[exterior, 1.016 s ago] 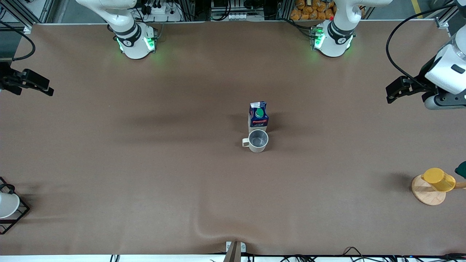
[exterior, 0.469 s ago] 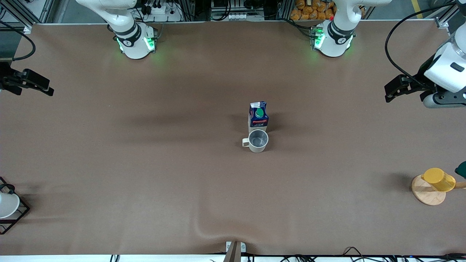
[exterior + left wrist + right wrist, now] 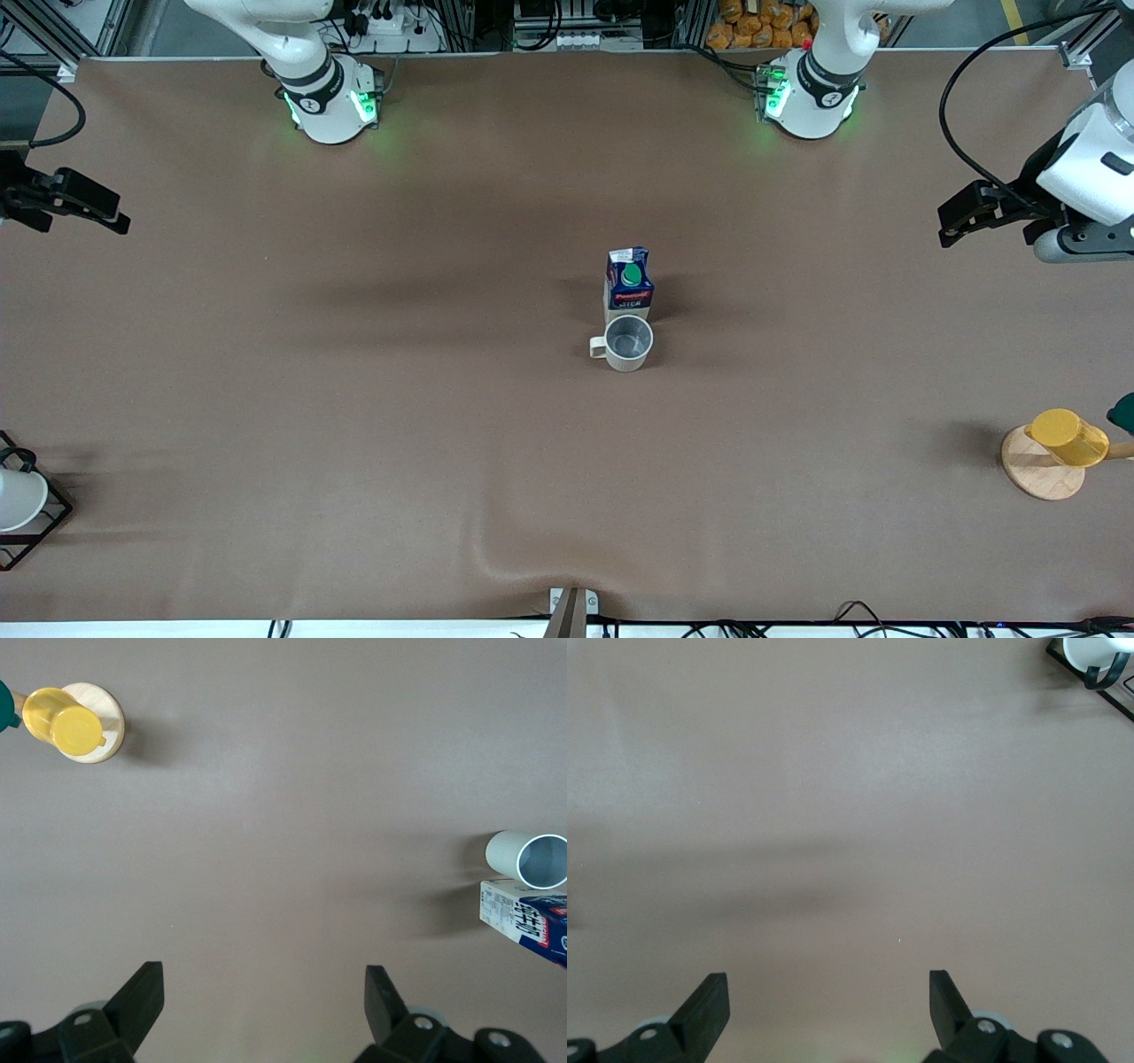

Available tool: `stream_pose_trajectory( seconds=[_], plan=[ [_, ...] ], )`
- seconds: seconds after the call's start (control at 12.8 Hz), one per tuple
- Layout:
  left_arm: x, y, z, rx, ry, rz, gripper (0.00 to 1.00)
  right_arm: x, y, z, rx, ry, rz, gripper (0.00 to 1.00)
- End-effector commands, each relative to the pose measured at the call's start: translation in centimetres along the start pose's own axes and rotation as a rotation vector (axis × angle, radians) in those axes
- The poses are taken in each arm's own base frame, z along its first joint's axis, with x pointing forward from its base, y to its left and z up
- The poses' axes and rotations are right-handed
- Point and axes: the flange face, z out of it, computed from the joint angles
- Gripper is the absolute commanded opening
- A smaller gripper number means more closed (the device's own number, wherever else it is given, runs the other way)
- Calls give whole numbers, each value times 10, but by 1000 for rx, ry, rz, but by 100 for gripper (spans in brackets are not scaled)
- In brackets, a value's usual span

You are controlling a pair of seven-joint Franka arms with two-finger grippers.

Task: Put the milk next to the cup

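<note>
The milk (image 3: 629, 282), a dark blue carton with a red label and green cap, stands upright mid-table. The cream-white cup (image 3: 627, 343) stands right beside it, nearer to the front camera, handle toward the right arm's end. Both also show in the left wrist view, the milk (image 3: 529, 921) and the cup (image 3: 529, 859). My left gripper (image 3: 950, 232) is open and empty over bare table at the left arm's end; it also shows in its own wrist view (image 3: 264, 992). My right gripper (image 3: 120, 220) is open and empty over bare table at the right arm's end; its own wrist view shows it too (image 3: 828, 992).
A yellow cup (image 3: 1067, 437) hangs on a wooden mug stand at the left arm's end, near the front edge. A plain white cup (image 3: 18, 498) in a black wire frame (image 3: 44, 523) sits at the right arm's end. The brown cloth (image 3: 496, 567) bulges at the front edge.
The left arm has shifted slightly over its end of the table. The milk, the cup and the right arm have not moved.
</note>
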Motion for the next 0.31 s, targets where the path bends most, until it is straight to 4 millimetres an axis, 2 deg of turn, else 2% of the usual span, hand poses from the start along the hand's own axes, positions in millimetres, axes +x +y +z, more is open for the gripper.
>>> stream_pose_trajectory(
  seconds=[0.0,0.23],
  plan=[
    [-5,-2,-8,-24,-4,24,100,1,1,-4,-6,6,-7,100],
    [-6,5,-8,-32,-6,35,100,3,1,-2,-6,3,-7,100]
  ],
)
